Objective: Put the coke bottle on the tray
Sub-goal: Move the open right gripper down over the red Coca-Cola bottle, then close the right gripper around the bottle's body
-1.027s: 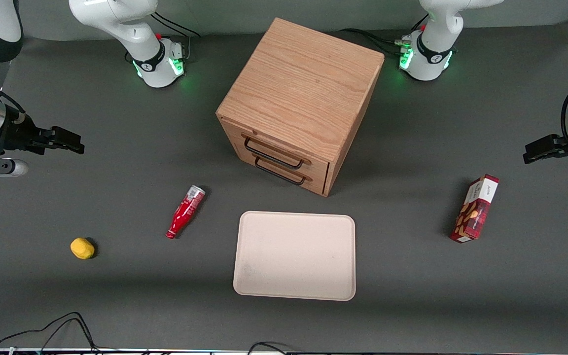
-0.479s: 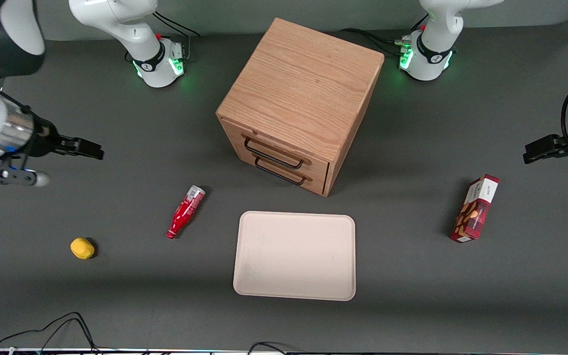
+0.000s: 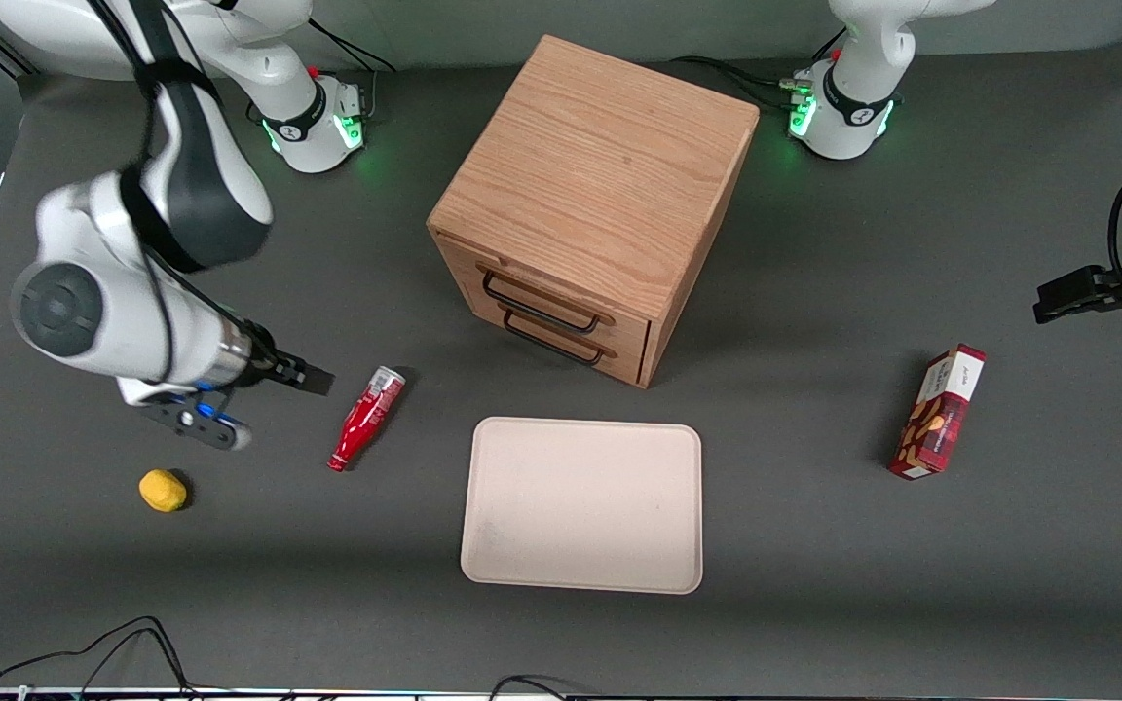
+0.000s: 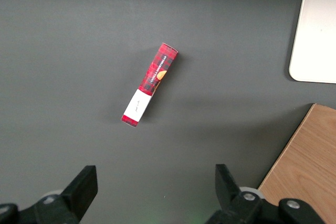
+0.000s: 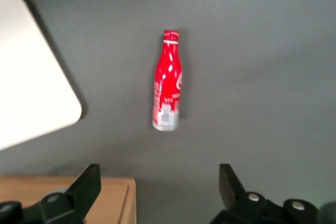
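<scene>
The coke bottle (image 3: 366, 417) lies flat on the dark table beside the tray, its red cap nearer the front camera and its silvery base toward the wooden box. The right wrist view shows it whole (image 5: 168, 81). The beige-pink tray (image 3: 582, 504) lies flat in front of the drawers, nearer the front camera, with nothing on it; one rounded corner shows in the right wrist view (image 5: 31, 98). My gripper (image 3: 303, 375) hovers high above the table, short of the bottle, toward the working arm's end, apart from it. Its fingers (image 5: 89, 184) stand wide apart and hold nothing.
A wooden two-drawer box (image 3: 595, 200) stands mid-table, farther from the front camera than the tray. A yellow lemon-like object (image 3: 163, 490) lies toward the working arm's end. A red snack box (image 3: 939, 411) lies toward the parked arm's end. Cables (image 3: 84, 652) run along the front edge.
My arm has swung in from the working arm's end of the table, nearer the front camera and toward the bottle. The gripper is still well above it. The bottle and tray have not moved.
</scene>
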{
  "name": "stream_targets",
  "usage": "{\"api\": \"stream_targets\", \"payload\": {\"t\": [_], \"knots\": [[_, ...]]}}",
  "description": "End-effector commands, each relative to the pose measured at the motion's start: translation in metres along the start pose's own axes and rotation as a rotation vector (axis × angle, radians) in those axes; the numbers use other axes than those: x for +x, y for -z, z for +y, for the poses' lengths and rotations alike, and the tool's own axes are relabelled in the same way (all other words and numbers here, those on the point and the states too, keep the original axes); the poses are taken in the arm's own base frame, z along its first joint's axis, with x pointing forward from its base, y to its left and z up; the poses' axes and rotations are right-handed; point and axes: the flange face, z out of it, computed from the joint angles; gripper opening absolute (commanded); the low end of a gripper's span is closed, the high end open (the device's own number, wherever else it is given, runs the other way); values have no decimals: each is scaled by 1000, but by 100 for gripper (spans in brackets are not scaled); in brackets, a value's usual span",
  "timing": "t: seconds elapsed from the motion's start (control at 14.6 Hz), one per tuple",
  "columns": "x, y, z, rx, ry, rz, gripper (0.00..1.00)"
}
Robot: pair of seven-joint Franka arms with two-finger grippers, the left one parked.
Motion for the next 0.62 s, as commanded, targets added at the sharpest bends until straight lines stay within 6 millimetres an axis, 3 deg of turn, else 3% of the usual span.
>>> {"api": "stream_targets", "payload": {"t": [0.0, 0.21, 0.55], "knots": [[3, -52, -12, -38, -46, 49, 100], [-1, -112, -4, -30, -64, 77, 100], [-7, -167, 5, 10, -123, 135, 100]]}}
